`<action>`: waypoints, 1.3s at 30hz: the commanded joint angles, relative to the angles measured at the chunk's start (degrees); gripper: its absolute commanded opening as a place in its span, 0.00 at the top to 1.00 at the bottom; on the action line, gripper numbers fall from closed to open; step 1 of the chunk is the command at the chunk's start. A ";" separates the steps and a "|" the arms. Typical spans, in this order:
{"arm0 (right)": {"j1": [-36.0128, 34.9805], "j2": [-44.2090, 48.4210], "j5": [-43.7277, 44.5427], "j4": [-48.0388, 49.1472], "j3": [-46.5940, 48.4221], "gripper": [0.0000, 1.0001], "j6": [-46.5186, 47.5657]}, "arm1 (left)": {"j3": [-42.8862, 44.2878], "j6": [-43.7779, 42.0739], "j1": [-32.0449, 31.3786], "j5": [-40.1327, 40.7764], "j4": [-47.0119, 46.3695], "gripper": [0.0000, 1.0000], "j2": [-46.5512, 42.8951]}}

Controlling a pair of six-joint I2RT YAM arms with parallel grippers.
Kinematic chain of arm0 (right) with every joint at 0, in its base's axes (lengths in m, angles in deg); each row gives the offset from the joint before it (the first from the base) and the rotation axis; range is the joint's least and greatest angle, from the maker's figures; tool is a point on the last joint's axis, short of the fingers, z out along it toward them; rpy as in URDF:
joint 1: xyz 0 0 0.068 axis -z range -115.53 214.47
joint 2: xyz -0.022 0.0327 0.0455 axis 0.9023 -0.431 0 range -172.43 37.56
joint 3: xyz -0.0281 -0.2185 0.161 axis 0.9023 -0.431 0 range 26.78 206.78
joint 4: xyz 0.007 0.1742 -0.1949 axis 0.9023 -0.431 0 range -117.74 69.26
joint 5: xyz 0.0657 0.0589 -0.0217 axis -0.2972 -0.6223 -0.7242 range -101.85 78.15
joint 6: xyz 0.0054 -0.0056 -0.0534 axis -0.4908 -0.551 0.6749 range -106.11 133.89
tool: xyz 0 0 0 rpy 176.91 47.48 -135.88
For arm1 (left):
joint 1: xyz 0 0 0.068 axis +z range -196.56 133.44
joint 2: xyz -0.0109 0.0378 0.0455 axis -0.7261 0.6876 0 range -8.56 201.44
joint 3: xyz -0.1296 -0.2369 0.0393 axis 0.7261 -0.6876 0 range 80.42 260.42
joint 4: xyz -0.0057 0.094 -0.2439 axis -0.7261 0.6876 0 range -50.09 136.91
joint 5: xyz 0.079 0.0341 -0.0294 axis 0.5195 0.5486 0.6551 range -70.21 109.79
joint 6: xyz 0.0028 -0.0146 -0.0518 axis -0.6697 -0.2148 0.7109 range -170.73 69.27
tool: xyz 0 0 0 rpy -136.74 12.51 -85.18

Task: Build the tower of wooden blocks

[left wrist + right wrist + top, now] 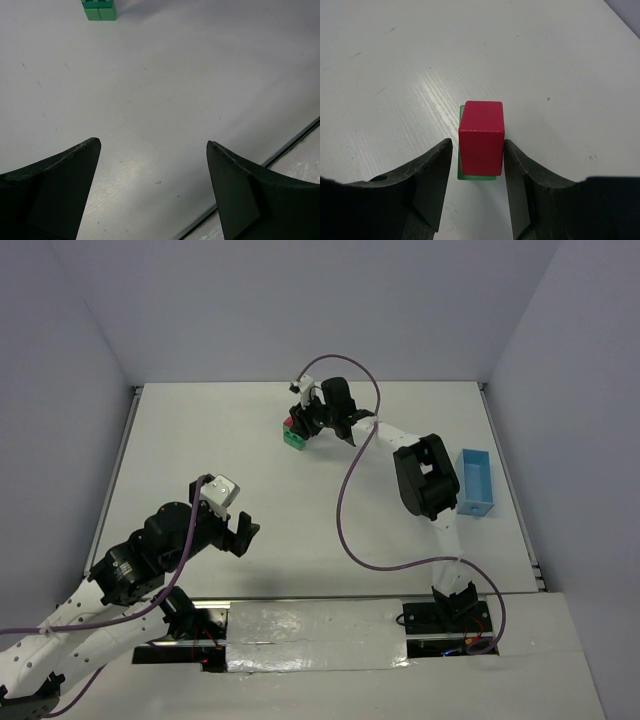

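Note:
The tower stands at the far middle of the table: green blocks [294, 440] with the red wedge [288, 425] on top. In the right wrist view the red wedge [481, 132] sits on a green block [470, 175] that shows only as a thin edge. My right gripper [478, 145] straddles the red wedge with its jaws slightly apart; a thin gap shows at the left finger, while the right finger is at the wedge's side. My left gripper [243, 533] is open and empty over bare table at the near left. Its view shows the green blocks [100, 10] far ahead.
A light blue tray [476, 481] lies at the right side of the table, beside the right arm's elbow. A purple cable loops over the table's middle. The table's near edge strip [290, 145] runs close to the left gripper.

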 commanded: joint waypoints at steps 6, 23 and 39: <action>-0.56 5.50 -0.06 2.65 -2.44 0.36 1.36 | 0.01 -0.90 0.03 -0.94 -2.75 0.01 0.46; -0.47 29.89 12.66 3.28 -16.76 0.00 -13.29 | 0.54 4.10 3.62 15.54 -1.79 0.00 1.34; -0.38 89.76 46.17 -38.19 -48.66 0.00 -35.02 | 2.82 13.77 38.00 19.54 0.15 0.00 4.06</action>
